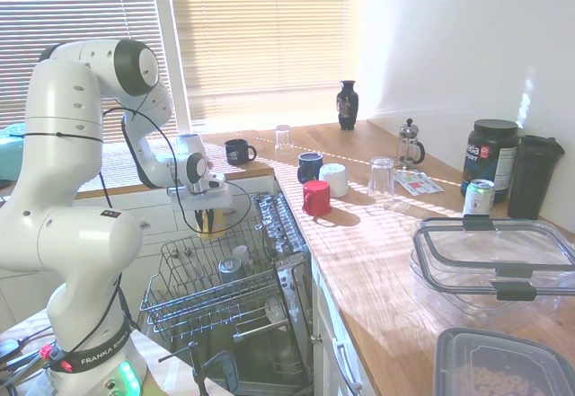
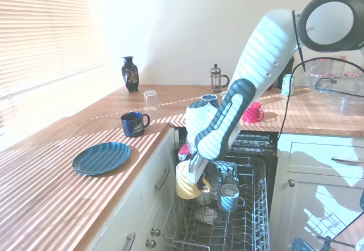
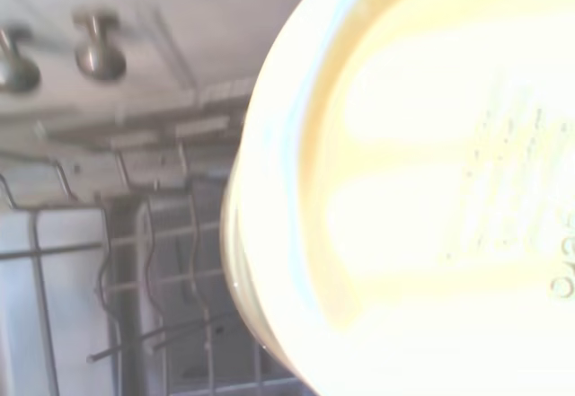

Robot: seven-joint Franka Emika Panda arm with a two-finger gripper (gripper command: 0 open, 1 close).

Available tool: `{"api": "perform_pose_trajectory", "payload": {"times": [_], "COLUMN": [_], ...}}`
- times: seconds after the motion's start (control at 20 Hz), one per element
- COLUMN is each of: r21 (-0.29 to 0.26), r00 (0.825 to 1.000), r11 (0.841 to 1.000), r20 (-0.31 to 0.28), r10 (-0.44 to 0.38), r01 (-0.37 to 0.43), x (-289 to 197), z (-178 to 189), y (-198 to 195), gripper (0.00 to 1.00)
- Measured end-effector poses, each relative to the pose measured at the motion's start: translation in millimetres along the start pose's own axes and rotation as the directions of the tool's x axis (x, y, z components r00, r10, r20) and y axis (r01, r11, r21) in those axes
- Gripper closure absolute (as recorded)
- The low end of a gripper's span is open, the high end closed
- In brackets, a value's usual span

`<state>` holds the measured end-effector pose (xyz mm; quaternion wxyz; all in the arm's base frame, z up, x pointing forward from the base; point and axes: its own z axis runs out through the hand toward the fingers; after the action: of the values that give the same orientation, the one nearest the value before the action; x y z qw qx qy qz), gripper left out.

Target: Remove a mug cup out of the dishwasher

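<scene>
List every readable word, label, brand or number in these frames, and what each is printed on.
"FRANKA EMIKA", partly cut off, on the arm's base collar.
Black tub: white label text, too small to read.
Can: print unreadable.
Dark blue mug: pale print, blurred.
Mug cup: embossed marks at the picture's edge, illegible.

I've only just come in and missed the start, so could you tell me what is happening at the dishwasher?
The white Franka arm's gripper is shut on the small mustard-yellow mug cup and holds it above the grey wire rack of the open dishwasher, beside the white cabinets. A grey-blue cup sits in the rack. On the wooden counter, a red mug stands beside other mugs.
</scene>
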<state>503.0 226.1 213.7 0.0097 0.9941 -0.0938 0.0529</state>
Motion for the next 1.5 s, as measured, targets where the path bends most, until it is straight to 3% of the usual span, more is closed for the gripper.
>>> {"api": "perform_pose_trajectory", "payload": {"times": [0.6, 0.8, 1.05, 1.5], "r21": [0.065, 0.063, 0.044, 0.004], "r00": [0.984, 0.975, 0.968, 0.967], "r11": [0.991, 0.983, 0.974, 0.968], "r20": [-0.123, -0.134, -0.109, -0.050], "r10": [0.127, 0.179, 0.226, 0.250], "r01": [-0.120, -0.172, -0.222, -0.250], "x": [65, 104, 162, 227], "z": [-178, -213, -213, -166], "y": [60, 75, 97, 110], "gripper": [1.00, 1.00, 1.00, 1.00]}}
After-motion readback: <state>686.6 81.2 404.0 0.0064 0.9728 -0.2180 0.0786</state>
